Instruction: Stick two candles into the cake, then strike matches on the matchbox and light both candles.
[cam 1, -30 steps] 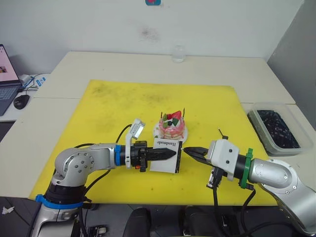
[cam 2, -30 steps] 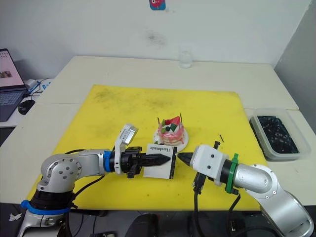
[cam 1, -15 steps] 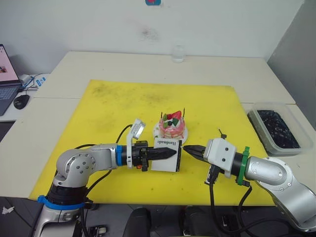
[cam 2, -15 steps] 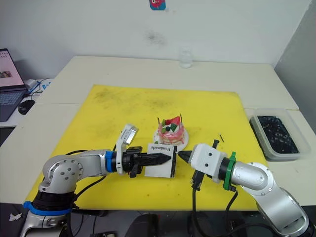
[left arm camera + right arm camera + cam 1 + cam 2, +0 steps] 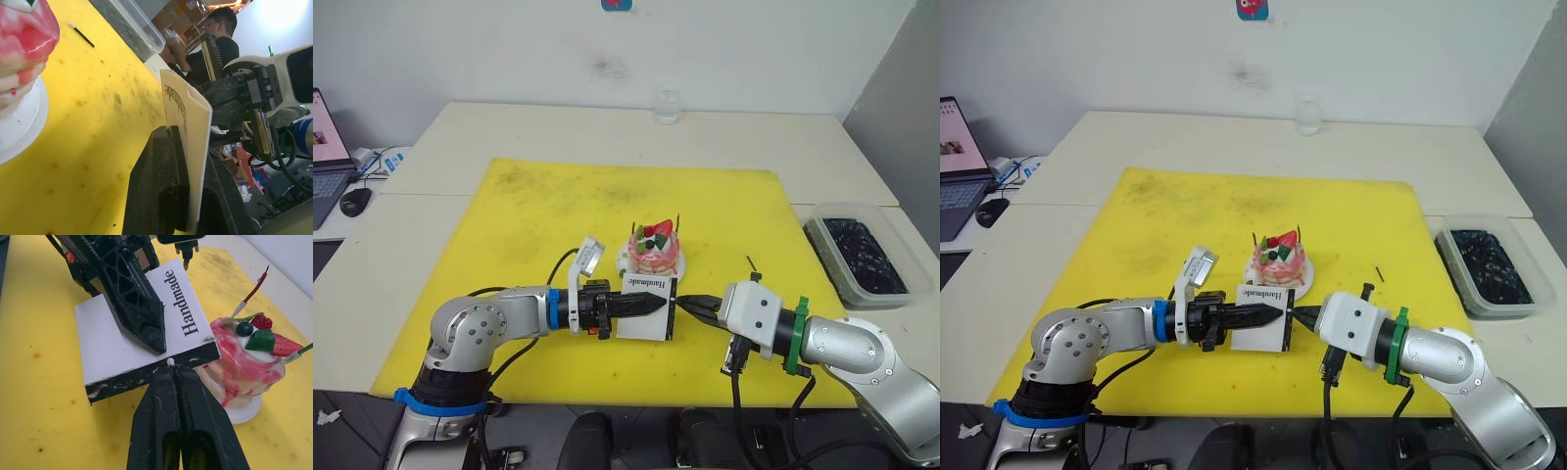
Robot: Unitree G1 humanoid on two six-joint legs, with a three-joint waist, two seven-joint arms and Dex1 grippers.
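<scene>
Left gripper (image 5: 651, 304): comes in from the left of the matchbox, its fingers (image 5: 161, 186) clamped on the box's flat faces, holding it up roughly flat over the yellow mat (image 5: 538, 215).
Matchbox (image 5: 1263, 319): just in front of the cake, close to its plate, "Handmade" print on top, black striking edge turned toward the right gripper.
Cake (image 5: 655, 250): right behind the matchbox on its white plate (image 5: 247, 413), pink, strawberry on top.
Candles: red one (image 5: 253, 288) and green one (image 5: 305, 350) both stand planted in the cake, tilted.
Right gripper (image 5: 1301, 316): at the matchbox's right, fingers (image 5: 161, 431) pressed together on a match (image 5: 170, 362), whose pale head sits against the black edge.
Spare match (image 5: 1379, 274): lies on the mat, well to the right of the cake.
</scene>
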